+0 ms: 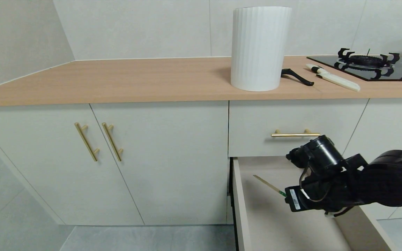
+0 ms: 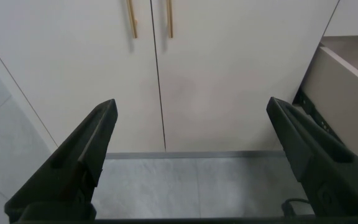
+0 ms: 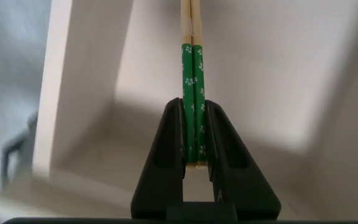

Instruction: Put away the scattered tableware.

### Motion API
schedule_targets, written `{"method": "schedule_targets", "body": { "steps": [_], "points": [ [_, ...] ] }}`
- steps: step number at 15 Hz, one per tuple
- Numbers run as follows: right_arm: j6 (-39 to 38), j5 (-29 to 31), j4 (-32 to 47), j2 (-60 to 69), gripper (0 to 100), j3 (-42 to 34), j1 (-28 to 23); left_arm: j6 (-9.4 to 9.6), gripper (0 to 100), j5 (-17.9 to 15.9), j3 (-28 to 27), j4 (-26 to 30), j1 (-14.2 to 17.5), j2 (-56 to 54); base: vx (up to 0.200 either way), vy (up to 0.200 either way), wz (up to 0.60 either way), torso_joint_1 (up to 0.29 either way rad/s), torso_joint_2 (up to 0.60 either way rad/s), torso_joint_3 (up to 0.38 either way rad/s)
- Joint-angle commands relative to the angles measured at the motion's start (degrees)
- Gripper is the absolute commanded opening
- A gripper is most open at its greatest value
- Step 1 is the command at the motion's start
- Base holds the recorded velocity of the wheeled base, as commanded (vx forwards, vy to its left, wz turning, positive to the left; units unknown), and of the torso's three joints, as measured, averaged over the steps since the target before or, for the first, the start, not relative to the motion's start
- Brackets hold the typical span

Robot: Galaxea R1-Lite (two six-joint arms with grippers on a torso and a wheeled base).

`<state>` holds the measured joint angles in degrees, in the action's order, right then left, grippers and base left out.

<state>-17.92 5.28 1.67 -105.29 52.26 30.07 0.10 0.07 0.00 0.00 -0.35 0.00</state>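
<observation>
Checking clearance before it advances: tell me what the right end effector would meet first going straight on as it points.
The chopsticks clamped in the right end effector lead; their tips would likely meet the left side wall of the open drawer first. Depth is unclear, so possibly its floor instead.

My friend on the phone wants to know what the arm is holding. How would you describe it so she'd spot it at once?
Below the wooden countertop, under the tall white ribbed canister, a drawer stands pulled open. Over it the right gripper is shut on a pair of chopsticks: thin pale sticks with green flower-printed ends, unlike the knife up on the counter.
</observation>
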Motion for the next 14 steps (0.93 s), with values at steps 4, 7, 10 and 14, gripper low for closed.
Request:
{"method": "schedule_targets", "body": {
  "steps": [4,7,10,14],
  "points": [
    [-6.3,3.8,-13.3,-12.7,0,-0.8,1.6,-0.01,100,0.0,0.0,0.0,0.0,0.0,0.0,0.0,0.0,0.0,0.0,0.0],
    [-7.0,5.4,-15.6,-16.2,0,-1.1,1.7,-0.01,100,0.0,0.0,0.0,0.0,0.0,0.0,0.0,0.0,0.0,0.0,0.0],
    [-7.0,5.6,-15.6,-18.4,0,-0.8,2.2,-0.01,100,0.0,0.0,0.0,0.0,0.0,0.0,0.0,0.0,0.0,0.0,0.0],
    [-7.0,8.1,-15.6,-22.9,0,-0.6,3.2,-0.01,100,0.0,0.0,0.0,0.0,0.0,0.0,0.0,0.0,0.0,0.0,0.0]
  ]
}}
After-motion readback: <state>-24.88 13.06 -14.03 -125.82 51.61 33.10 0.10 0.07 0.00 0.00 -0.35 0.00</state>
